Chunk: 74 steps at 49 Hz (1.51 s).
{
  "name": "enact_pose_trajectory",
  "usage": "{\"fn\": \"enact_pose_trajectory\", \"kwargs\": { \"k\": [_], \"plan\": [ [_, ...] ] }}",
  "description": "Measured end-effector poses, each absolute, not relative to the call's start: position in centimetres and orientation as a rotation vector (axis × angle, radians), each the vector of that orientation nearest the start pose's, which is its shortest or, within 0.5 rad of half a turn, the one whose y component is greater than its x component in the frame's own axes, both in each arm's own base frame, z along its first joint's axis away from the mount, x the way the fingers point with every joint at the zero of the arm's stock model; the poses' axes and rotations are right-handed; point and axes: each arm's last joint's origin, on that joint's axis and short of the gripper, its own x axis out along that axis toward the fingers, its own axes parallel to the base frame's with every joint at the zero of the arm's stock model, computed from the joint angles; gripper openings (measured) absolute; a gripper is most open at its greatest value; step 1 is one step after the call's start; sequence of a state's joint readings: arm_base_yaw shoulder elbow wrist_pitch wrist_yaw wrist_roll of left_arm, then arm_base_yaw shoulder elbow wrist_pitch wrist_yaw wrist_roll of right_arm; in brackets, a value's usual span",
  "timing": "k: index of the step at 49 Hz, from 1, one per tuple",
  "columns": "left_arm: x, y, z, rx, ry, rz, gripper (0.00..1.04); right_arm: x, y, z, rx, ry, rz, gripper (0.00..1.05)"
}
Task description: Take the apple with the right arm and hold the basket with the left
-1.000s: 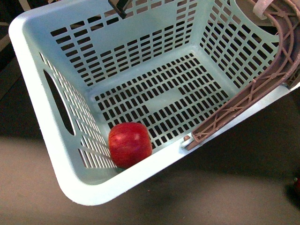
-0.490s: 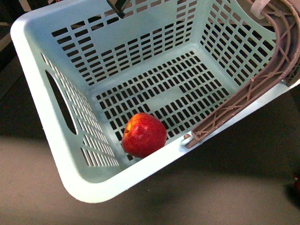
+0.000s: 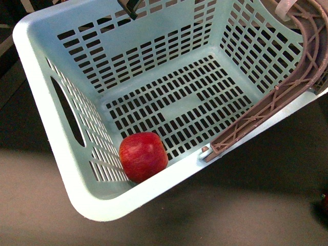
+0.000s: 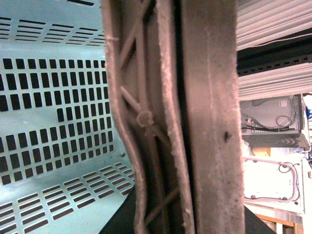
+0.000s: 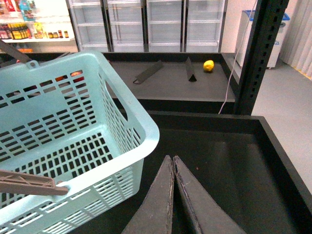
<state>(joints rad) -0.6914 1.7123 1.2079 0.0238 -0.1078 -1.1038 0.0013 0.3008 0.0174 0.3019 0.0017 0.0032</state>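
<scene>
The pale mint-aqua basket (image 3: 46, 102) hangs tilted and fills the front view. The red apple (image 3: 143, 156) lies inside it on the slotted floor, in the low near-left corner against the wall. The brownish-mauve lattice handle (image 3: 277, 102) runs along the basket's right rim. In the left wrist view the handle (image 4: 204, 122) fills the middle, and my left gripper (image 4: 175, 222) is shut on it, its fingers mostly hidden. My right gripper (image 5: 172, 158) is shut and empty, outside the basket beside its rim (image 5: 141, 122). The apple is out of sight in both wrist views.
Under my right gripper lies a black tray (image 5: 234, 161) with raised edges. A black slotted post (image 5: 258, 53) stands behind it. A yellow fruit (image 5: 208, 65) lies on a dark shelf further back. Glass-door fridges line the far wall.
The apple rolled right along the basket floor half a second ago and has rolled back into the near-left corner. The basket has shifted slightly.
</scene>
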Motion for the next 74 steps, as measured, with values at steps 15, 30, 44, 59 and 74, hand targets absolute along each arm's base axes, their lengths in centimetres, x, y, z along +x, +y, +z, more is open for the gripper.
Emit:
{"fn": "enact_pose_trajectory", "kwargs": {
  "k": [15,30,44,59,74],
  "plan": [
    [30.0,-24.4,25.4,-0.864,0.704,-0.26,0.15,11.0,0.0,17.2,0.003,-0.018,0.0,0.02],
    [30.0,-24.4,25.4,-0.865,0.704,-0.259,0.15,9.7,0.0,16.9,0.003,-0.012,-0.001,0.02],
    [30.0,-24.4,25.4,-0.864,0.704,-0.26,0.15,9.7,0.0,16.9,0.003,-0.012,-0.001,0.29],
    [30.0,-24.4,25.4,-0.864,0.704,-0.26,0.15,9.7,0.0,16.9,0.003,-0.013,-0.001,0.79],
    [30.0,-24.4,25.5,-0.863,0.675,-0.251,0.15,9.7,0.0,16.9,0.003,-0.013,-0.001,0.96]
  ]
}}
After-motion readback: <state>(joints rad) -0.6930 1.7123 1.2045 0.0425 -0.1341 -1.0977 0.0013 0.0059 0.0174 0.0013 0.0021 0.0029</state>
